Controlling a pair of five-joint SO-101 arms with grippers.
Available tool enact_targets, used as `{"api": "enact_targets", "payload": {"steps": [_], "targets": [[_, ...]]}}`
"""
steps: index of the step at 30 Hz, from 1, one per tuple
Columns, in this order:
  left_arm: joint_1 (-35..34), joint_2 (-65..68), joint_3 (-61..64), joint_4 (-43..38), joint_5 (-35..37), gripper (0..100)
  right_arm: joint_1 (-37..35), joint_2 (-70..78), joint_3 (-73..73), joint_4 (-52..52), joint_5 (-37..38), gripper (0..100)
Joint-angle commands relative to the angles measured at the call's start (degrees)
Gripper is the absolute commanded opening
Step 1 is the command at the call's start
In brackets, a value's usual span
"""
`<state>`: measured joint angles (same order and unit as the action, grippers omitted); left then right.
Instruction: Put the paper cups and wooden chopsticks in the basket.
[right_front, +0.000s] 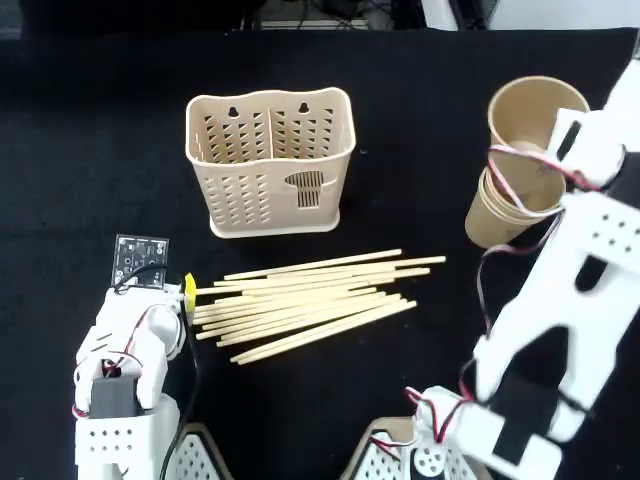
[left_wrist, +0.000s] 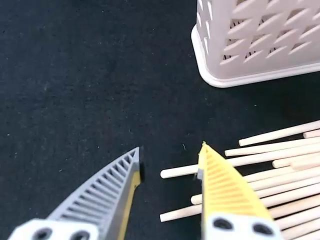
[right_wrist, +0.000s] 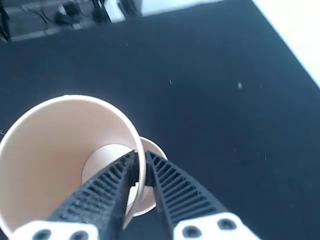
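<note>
A cream perforated basket (right_front: 270, 160) (left_wrist: 255, 40) stands upright at the back middle of the black table. Several wooden chopsticks (right_front: 310, 300) (left_wrist: 270, 165) lie in a loose bundle in front of it. My left gripper (right_front: 172, 287) (left_wrist: 171, 148) is open at the bundle's left ends, its yellow finger (left_wrist: 222, 187) over the sticks and holding nothing. At the right, tan paper cups (right_front: 505, 205) sit nested. My right gripper (right_front: 550, 158) (right_wrist: 141, 156) is shut on the rim of the top paper cup (right_front: 530, 110) (right_wrist: 60, 150), one finger inside and one outside.
The table is covered by a black cloth (right_front: 100, 120) with open room left of the basket. Its right edge (right_wrist: 295, 45) runs well away from the cups. The white arm bases (right_front: 110, 430) stand along the front edge.
</note>
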<state>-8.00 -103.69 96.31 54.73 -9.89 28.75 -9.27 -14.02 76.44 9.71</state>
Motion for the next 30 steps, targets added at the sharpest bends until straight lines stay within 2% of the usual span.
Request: {"api": "enact_targets", "payload": {"steps": [1, 15, 22, 27, 30], "targets": [[-0.66, -0.53, 1.01, -1.14, 0.18, 20, 1.05, 3.65, -3.3, -0.09, -0.62, 1.2], [-0.66, -0.53, 1.01, -1.14, 0.18, 20, 2.64, 10.68, -2.77, 0.09, -2.11, 1.4], [-0.57, -0.53, 1.01, -1.14, 0.53, 20, 2.37, 10.24, -3.74, 2.11, -2.11, 20.1], [-0.66, -0.53, 1.01, -1.14, 0.62, 20, 2.37, 8.92, -6.9, 4.04, -2.55, 13.6], [-0.48, -0.53, 1.01, -1.14, 0.53, 20, 2.29, 7.69, -6.9, 4.04, -2.2, 1.3]]}}
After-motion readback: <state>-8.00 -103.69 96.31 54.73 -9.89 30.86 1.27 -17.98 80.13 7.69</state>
